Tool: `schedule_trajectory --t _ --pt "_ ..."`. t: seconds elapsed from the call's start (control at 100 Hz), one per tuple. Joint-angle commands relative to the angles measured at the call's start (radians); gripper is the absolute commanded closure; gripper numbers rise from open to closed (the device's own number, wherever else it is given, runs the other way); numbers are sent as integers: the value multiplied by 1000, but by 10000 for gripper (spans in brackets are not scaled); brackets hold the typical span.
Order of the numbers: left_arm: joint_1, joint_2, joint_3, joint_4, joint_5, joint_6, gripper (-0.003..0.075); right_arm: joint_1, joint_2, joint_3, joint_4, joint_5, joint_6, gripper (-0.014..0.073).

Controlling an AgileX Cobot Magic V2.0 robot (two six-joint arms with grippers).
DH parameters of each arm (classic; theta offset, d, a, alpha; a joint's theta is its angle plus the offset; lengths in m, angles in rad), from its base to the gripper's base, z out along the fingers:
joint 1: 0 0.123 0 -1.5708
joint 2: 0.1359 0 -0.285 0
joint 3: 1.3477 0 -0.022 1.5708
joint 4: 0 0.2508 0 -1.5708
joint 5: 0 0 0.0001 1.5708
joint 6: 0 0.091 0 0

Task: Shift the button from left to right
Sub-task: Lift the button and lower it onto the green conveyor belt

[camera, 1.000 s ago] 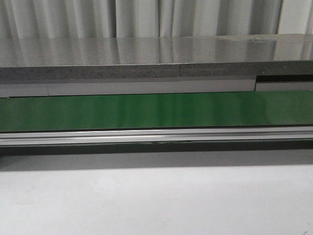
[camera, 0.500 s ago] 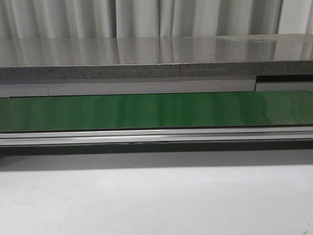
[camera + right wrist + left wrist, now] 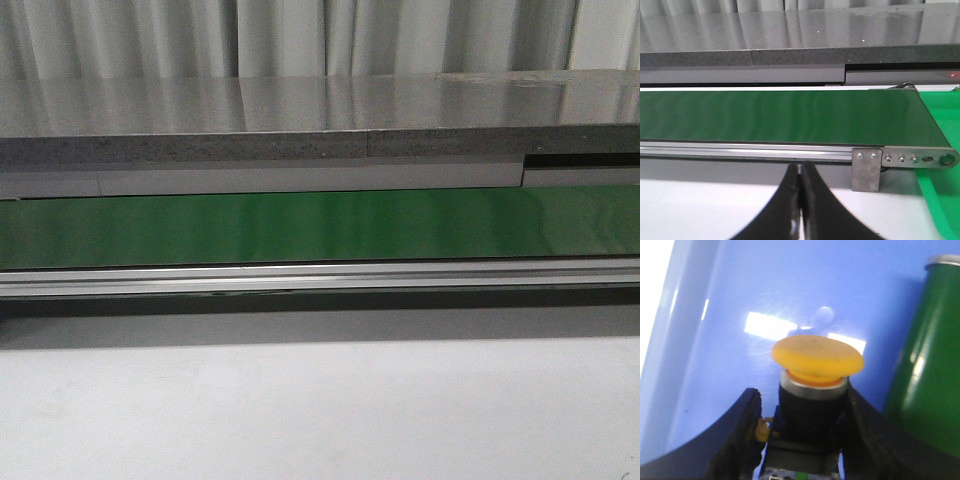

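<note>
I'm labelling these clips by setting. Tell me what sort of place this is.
Probably an industrial test cell or lab: a green conveyor belt on an aluminium rail, a grey stone-like bench behind, and a yellow-capped push button.

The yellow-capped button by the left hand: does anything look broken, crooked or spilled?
Nothing stands out. The button sits upright between the left hand's fingers, its yellow cap whole, with no spill on the blue surface behind.

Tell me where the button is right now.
Only the left wrist view shows it: the button sits between the left gripper fingers, over a blue surface, beside a green cylinder.
</note>
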Motion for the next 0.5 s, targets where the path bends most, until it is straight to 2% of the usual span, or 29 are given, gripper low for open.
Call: schedule_trajectory --t 0.0,0.26,0.49 --pt "-35 -53 -37 -36 3 16 741 -2 -18 -16 -4 -86 -2 661" --pt "-139 -47 -37 -29 2 16 741 -2 -18 -16 -4 -86 -2 661" --pt "-176 -22 -37 -35 15 44 741 -2 -18 -16 -4 -86 -2 661"
